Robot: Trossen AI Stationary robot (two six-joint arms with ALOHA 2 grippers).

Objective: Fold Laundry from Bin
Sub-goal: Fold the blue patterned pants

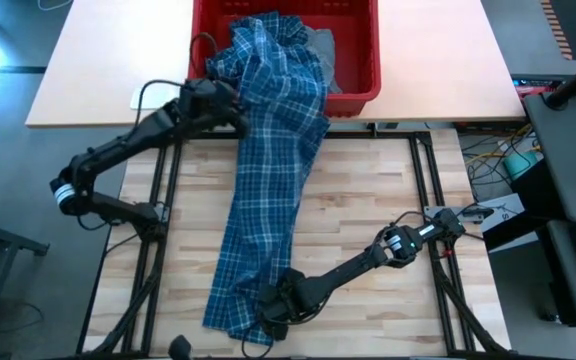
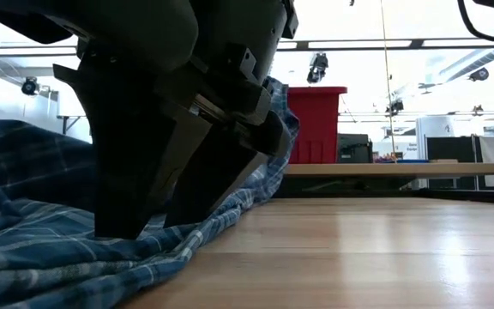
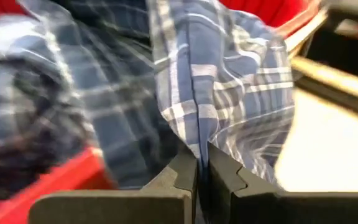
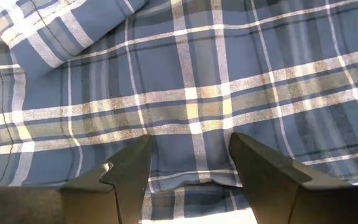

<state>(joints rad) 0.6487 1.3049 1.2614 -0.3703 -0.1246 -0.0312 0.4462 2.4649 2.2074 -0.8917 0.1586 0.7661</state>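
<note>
Plaid shirt (image 1: 268,190) trailing from red bin (image 1: 363,60) at worktop's far edge to near edge. Left gripper (image 1: 240,118) pinching its fold (jaws fully closed). Right gripper (image 1: 268,318) straddling hem, fingers parted.

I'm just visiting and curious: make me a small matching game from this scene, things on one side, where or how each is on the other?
Things:
1. plaid shirt
2. red bin
3. left gripper
4. right gripper

States:
a. open, fingers resting on the shirt's near end
b. at the table's far edge
c. shut on shirt cloth beside the bin
d. trailing from bin across table

Pairs: 1-d, 2-b, 3-c, 4-a
</note>
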